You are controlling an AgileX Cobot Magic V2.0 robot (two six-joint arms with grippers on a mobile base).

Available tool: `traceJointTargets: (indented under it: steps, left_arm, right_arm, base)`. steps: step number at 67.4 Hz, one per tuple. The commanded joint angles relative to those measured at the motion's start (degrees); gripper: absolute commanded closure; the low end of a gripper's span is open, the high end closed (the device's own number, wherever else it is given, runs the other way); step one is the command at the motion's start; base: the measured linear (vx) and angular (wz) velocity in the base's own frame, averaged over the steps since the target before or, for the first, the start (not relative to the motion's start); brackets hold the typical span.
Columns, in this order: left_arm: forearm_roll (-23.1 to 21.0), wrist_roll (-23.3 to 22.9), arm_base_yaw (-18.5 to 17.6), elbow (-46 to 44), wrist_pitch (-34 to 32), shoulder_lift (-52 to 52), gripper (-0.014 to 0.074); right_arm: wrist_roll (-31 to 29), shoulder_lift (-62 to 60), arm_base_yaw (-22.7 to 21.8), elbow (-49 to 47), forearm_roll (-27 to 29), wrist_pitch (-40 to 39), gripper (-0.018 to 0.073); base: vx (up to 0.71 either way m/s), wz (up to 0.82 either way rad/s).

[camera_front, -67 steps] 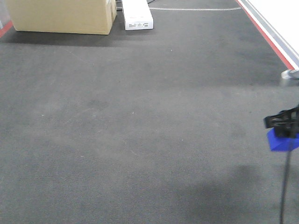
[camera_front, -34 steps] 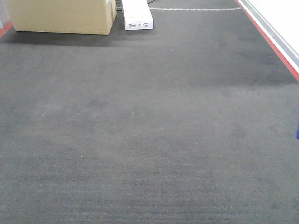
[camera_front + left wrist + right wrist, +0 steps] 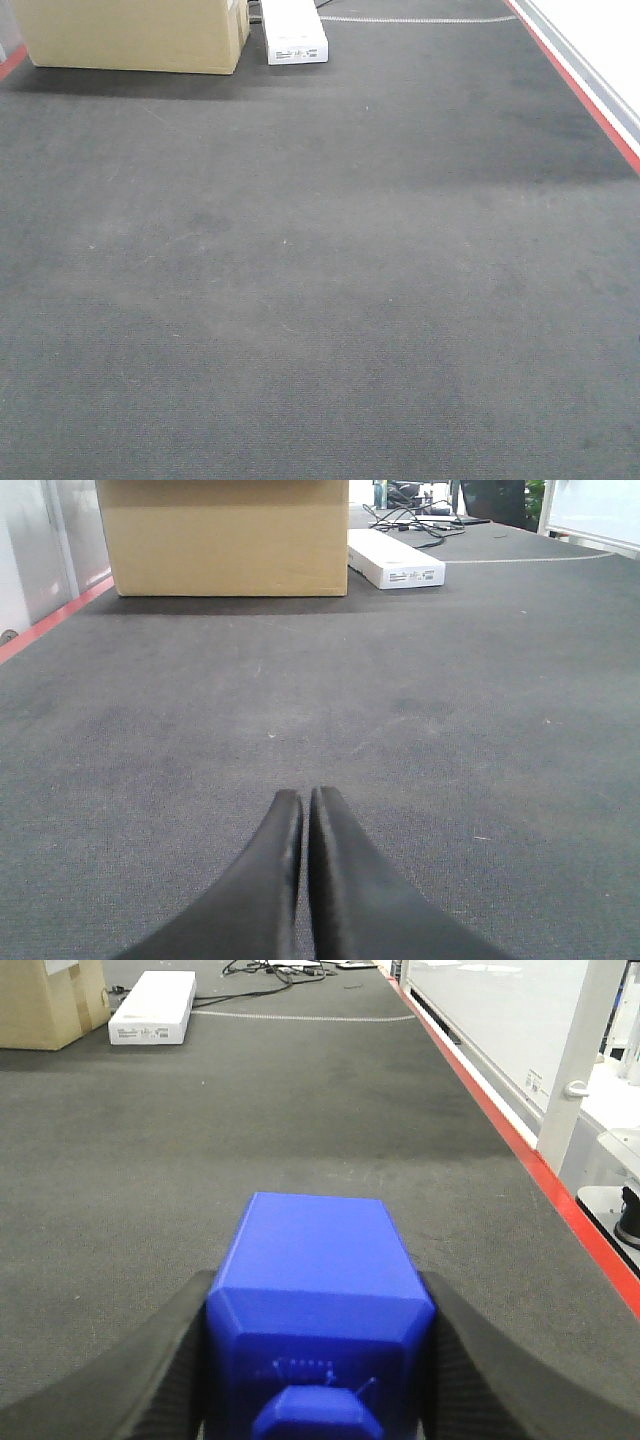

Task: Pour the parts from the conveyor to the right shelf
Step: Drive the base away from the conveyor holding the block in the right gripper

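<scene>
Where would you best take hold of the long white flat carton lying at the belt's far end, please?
Probably across the narrow width of the long white flat carton, mid-length, coming from above: it lies flat on the dark-grey fabric belt, and the large brown cardboard box stands close beside it.

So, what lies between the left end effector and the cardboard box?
Nothing but bare conveyor; the left wrist view shows it, from the end effector up to the box.

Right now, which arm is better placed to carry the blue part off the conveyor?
Right. The right gripper is shut on the blue part, with a finger against each side. The left gripper is shut and empty.
</scene>
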Motion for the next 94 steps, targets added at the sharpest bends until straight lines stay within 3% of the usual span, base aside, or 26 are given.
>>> traceJointTargets:
  steps: [1,57,94]
  left_arm:
    - [-0.1,-0.4,-0.3,-1.1,-4.0,-0.3,0.0603]
    - [-0.1,-0.4,-0.3,-1.1,-4.0,-0.3,0.0603]
    - [-0.1,-0.4,-0.3,-1.1,-4.0,-0.3,0.0603]
  right_arm:
    - [-0.7,0.4,0.0,-1.7,0.2,-5.4,0.0564]
    - [-0.7,0.4,0.0,-1.7,0.2,-5.4,0.0564]
    - [-0.7,0.4,0.0,-1.7,0.2,-5.4,0.0564]
  base:
    - [0.00,0.00]
    - [-0.01,0.00]
    - [-0.36,-0.04]
